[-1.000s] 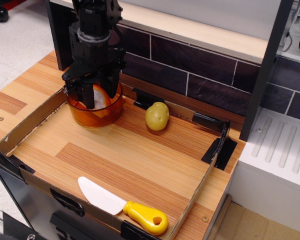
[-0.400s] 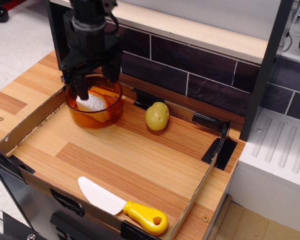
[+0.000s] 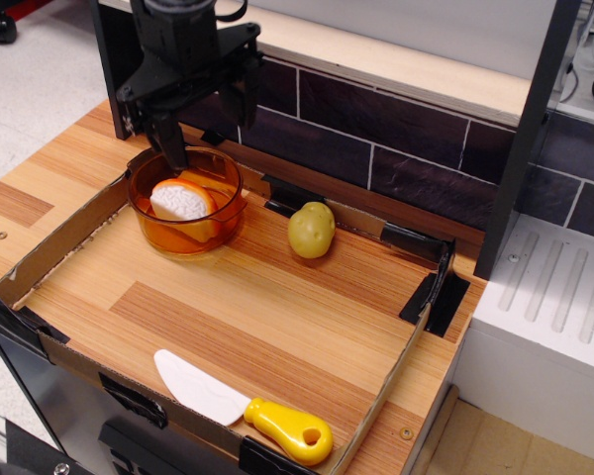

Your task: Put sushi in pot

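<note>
The sushi [image 3: 181,201], a white rice wedge with an orange top, lies inside the transparent amber pot [image 3: 225,220] at the back left of the cardboard tray. My black gripper [image 3: 206,114] hangs above the pot's far rim, open and empty, its fingers [image 3: 170,140] clear of the sushi.
A yellow-green potato toy [image 3: 311,230] sits right of the pot. A toy knife [image 3: 240,406] with white blade and yellow handle lies at the tray's front edge. Low cardboard walls [image 3: 59,241] ring the wooden board; a dark tiled wall [image 3: 396,139] stands behind.
The gripper has let go of the sushi, which now rests in the pot, and has risen up and away from the pot with its jaws spread.
</note>
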Controlling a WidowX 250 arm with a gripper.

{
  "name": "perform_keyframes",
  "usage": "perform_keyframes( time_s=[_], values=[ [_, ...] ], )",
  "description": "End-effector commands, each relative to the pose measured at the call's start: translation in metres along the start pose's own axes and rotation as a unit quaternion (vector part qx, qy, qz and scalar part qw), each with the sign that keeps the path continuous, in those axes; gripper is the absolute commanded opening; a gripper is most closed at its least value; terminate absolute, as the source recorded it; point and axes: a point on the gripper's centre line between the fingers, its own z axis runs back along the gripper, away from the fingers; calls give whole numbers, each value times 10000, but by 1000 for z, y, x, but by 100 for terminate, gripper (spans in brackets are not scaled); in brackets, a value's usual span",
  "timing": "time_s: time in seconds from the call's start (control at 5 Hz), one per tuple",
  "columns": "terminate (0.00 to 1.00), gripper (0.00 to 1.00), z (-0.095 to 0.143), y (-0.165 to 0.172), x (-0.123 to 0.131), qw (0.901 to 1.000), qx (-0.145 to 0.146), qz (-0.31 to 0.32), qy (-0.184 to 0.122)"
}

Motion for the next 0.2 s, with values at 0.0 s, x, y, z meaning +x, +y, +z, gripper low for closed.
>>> perform_keyframes(
  time_s=[0.0],
  values=[
    [100,100,13,-4,5,9998,-174,-21,-107]
  ],
)
